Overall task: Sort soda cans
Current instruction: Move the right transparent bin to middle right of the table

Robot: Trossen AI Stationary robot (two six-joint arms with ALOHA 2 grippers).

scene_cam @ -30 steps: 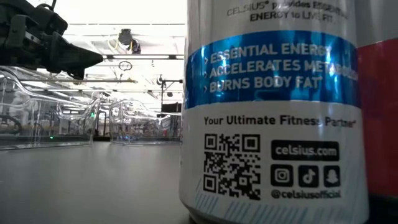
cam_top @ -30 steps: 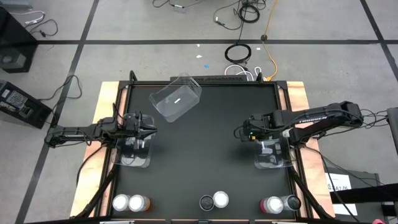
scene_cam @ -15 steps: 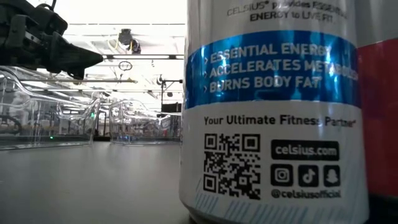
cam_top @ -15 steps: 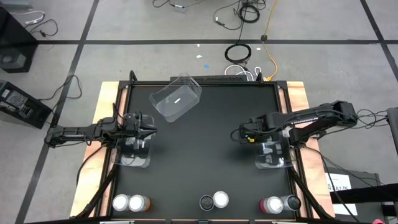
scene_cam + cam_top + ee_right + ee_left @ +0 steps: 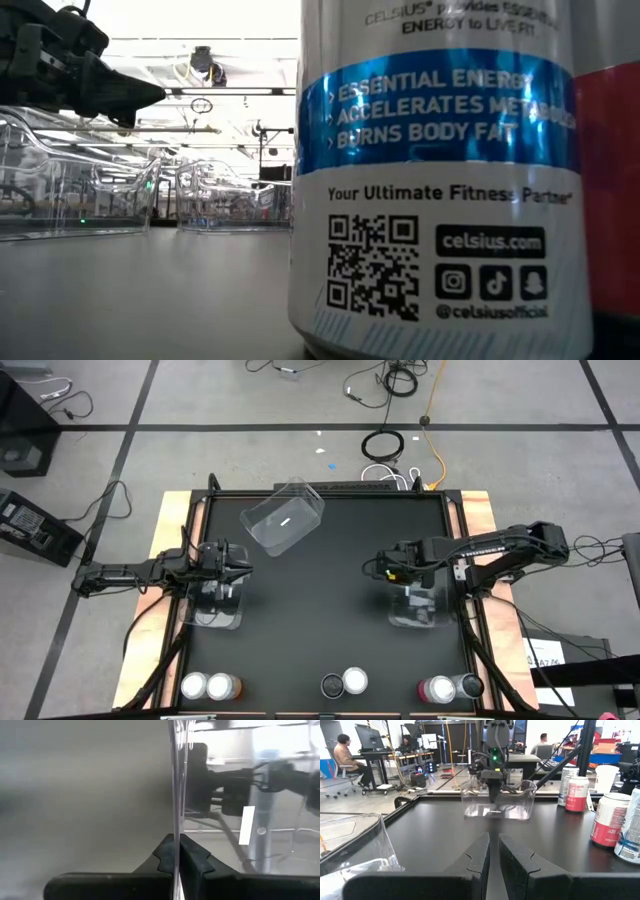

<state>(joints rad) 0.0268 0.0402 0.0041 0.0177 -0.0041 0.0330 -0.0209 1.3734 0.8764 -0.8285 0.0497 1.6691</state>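
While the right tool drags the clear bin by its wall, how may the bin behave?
The right tool pinches one thin wall of the clear bin, so that wall may flex. The bin looks empty and probably light. On the smooth black table it should slide but may pivot.

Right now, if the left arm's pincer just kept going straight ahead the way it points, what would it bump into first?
Probably the clear plastic bin held by the right pincer across the bare black table. The left pincer points straight at it with nothing between them, though depth is hard to judge.

Right hand (image 5: 384, 568) over clear bin (image 5: 418, 608)
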